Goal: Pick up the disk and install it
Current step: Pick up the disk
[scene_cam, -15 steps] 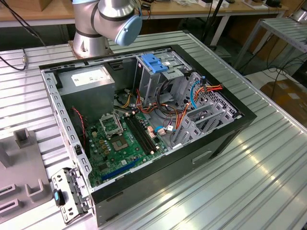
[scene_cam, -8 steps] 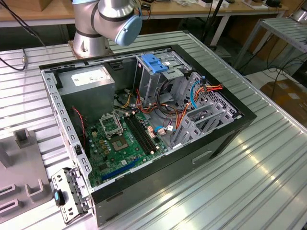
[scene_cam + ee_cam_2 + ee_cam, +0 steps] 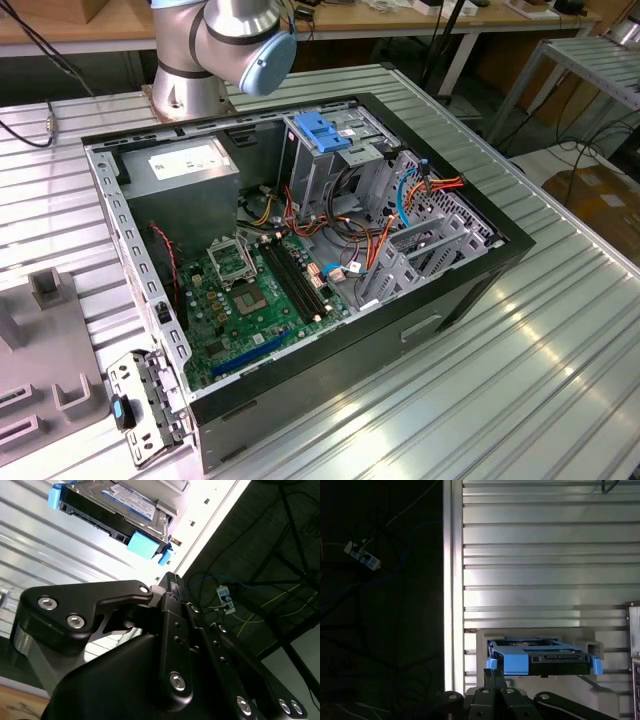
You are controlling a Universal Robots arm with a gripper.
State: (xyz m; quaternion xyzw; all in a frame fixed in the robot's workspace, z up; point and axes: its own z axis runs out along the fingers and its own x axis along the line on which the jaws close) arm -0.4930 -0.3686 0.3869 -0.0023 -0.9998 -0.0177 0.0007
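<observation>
End effector (image 3: 495, 674) closed on nothing, aimed at the disk (image 3: 540, 661), near it but apart. Disk lying in a pale grey holder (image 3: 481, 641) on the ribbed metal worktop (image 3: 545, 555), close to the worktop's edge, blue side rails (image 3: 512, 662) fitted; same arrangement in the second wrist view. Judged from this, nothing of the task done yet: disk not grasped, not lifted. In the exterior view, open computer case (image 3: 450, 290) with its drive cage (image 3: 320, 175) under the blue handle (image 3: 322, 130). Pick-up and installation both left to do.
</observation>
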